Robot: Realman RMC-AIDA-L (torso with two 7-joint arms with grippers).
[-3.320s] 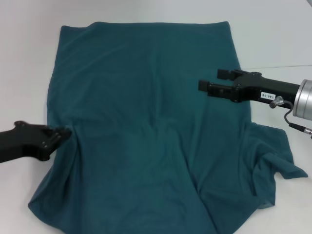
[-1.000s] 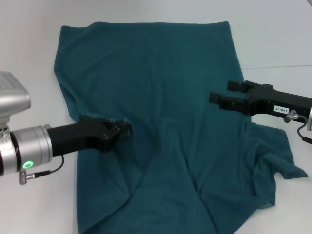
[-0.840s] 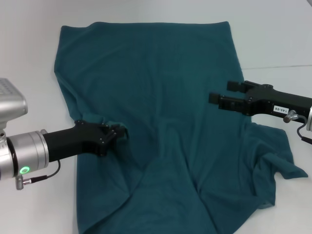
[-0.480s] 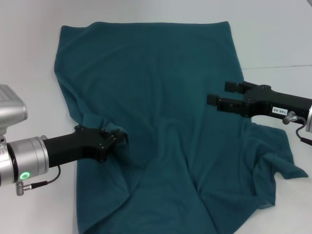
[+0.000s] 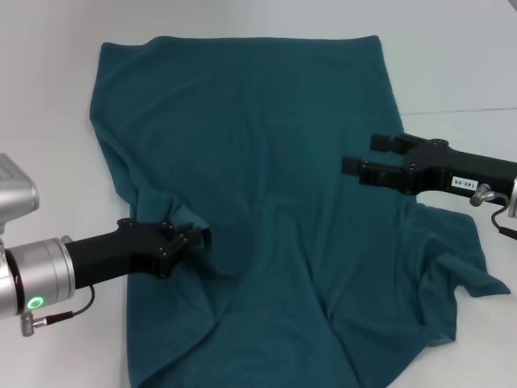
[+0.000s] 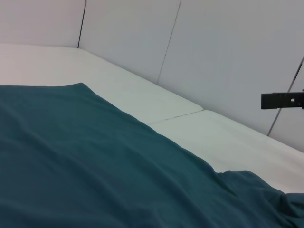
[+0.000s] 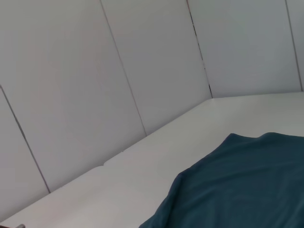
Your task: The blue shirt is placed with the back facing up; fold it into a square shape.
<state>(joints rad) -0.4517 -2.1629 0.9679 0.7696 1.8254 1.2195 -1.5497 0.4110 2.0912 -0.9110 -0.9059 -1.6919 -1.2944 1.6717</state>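
While the blue shirt (image 5: 258,202) lies spread across the desk (image 5: 48,97), the left end effector (image 5: 190,240) pinching its folded-in left edge risks slipping, the right end effector (image 5: 367,158) hovering open.

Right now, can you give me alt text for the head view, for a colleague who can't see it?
The blue shirt lies plain side up on the white table, its left side folded inward. The left gripper pinches that fold, and the right gripper hovers, jaws open, over the shirt's right side, near a rumpled sleeve.
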